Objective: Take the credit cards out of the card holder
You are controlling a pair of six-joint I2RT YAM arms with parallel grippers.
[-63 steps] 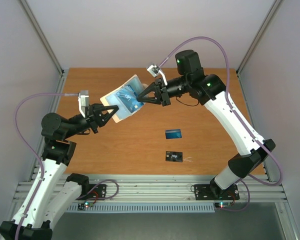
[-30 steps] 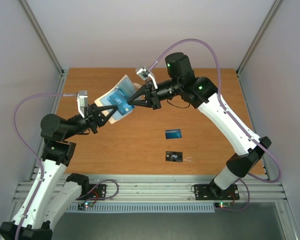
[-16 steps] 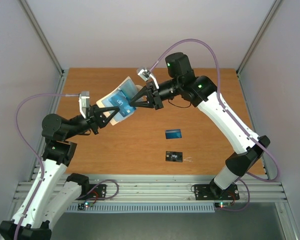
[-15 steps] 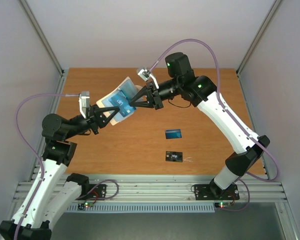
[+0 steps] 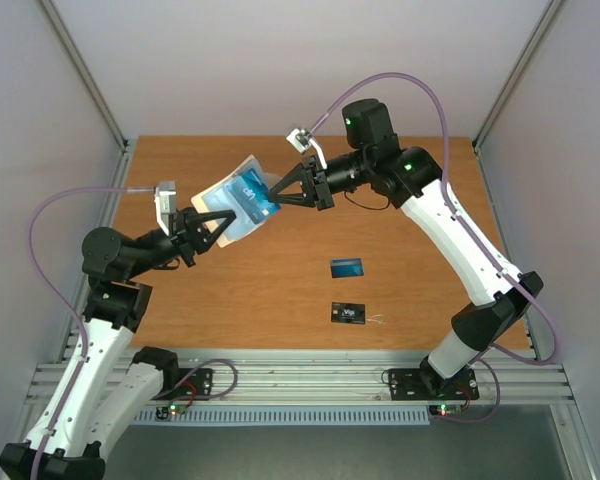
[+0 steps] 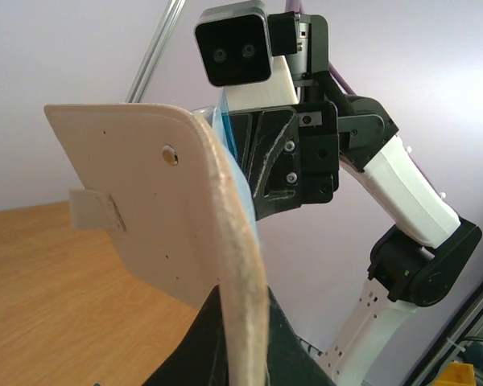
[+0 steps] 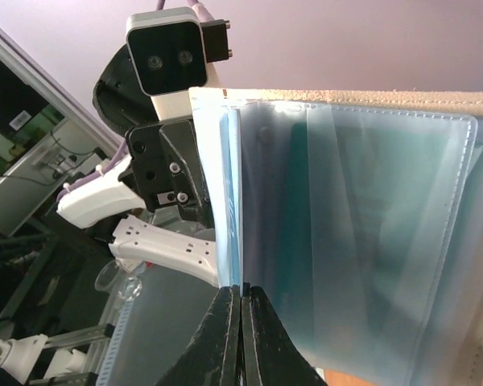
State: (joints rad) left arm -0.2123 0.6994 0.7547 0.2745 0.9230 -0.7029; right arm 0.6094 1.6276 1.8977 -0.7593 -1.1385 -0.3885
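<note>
**Entry: card removal, third and last card**

1. Card holder (image 6: 145,201): we record it off the table (image 5: 410,250), raised in the air over the far left part and standing roughly on edge. Its beige outer face shows to the left wrist camera and its clear inner sleeves (image 7: 370,241) to the right wrist camera.
2. Left gripper (image 5: 208,222): closed tight on the holder's lower edge, bearing its whole weight.
3. Right gripper (image 5: 280,196): fingers pressed together on the thin edge of the third card (image 5: 248,192). It is teal-blue with white lettering and lies partly in a sleeve. We cannot tell how much of it has cleared the sleeve.
4. Blue card (image 5: 347,267): flat on the table, near the middle, well apart from the holder.
5. Black card (image 5: 348,313): flat on the table, just nearer the arm bases than the blue one.

**Step in hand, as we judge it:** two cards are out and the last is being drawn.

**Next move calls for:** a straight pull by the right arm along the sleeve's opening, away from the holder, while the left arm braces. We would keep the pull in the card's own plane, since a skewed pull may bind the card in the plastic or twist the holder out of the left grip. The freed card then goes down beside the other two.
</note>
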